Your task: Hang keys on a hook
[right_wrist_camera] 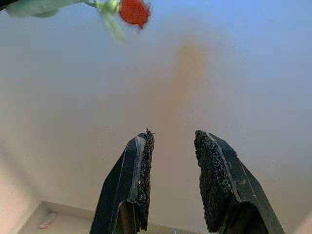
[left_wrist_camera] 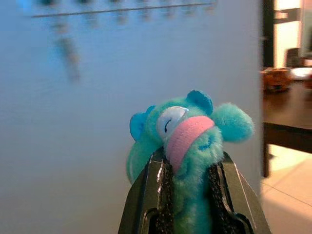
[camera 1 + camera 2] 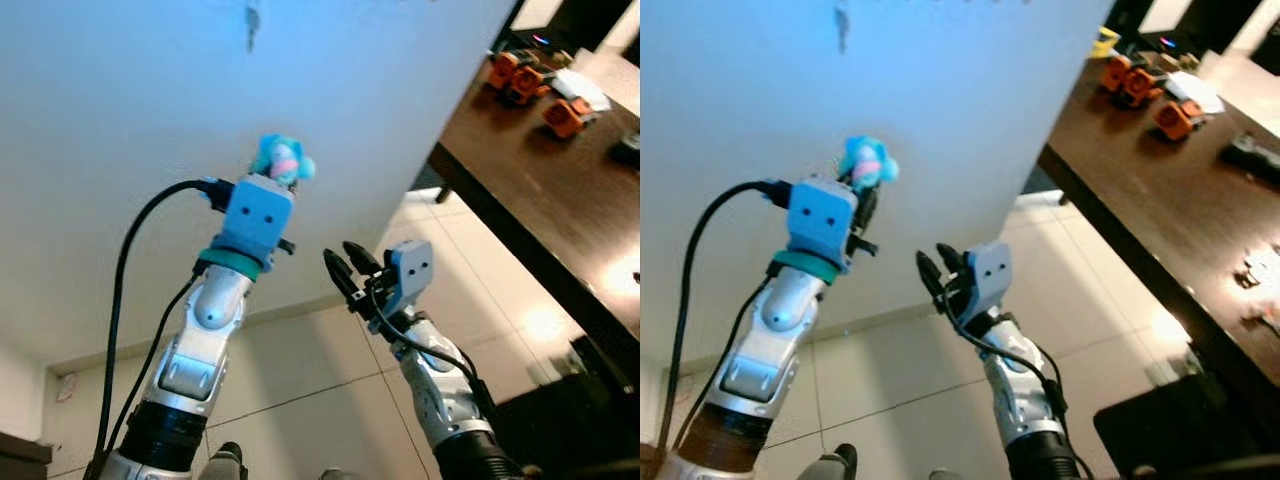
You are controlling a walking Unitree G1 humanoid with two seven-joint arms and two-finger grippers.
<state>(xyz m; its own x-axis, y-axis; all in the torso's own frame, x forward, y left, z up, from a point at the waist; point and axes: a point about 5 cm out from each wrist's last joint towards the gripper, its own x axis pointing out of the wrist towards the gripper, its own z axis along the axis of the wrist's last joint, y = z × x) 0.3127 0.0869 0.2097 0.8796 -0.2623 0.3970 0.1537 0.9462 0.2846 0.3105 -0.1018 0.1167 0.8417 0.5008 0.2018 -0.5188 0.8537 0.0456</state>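
Note:
A teal plush keychain (image 2: 187, 131) with a pink snout sticks up from between my left gripper's (image 2: 190, 161) fingers, which are shut on it. That arm is raised toward the pale wall (image 3: 150, 100), the plush (image 3: 282, 160) just short of it. High on the wall a blurred hook rail (image 2: 122, 9) runs across, with a small item hanging from it (image 3: 253, 25). My right gripper (image 3: 342, 255) is lower and to the right, open and holding nothing. Its wrist view shows a blurred red piece (image 1: 134, 10) on a pale green link above the open fingers (image 1: 141, 170).
A dark wooden table (image 3: 540, 190) stands at the right, its edge close to the right arm. Several orange objects (image 3: 515, 75) and papers lie on it. Beige floor tiles (image 3: 320, 370) spread out below the wall.

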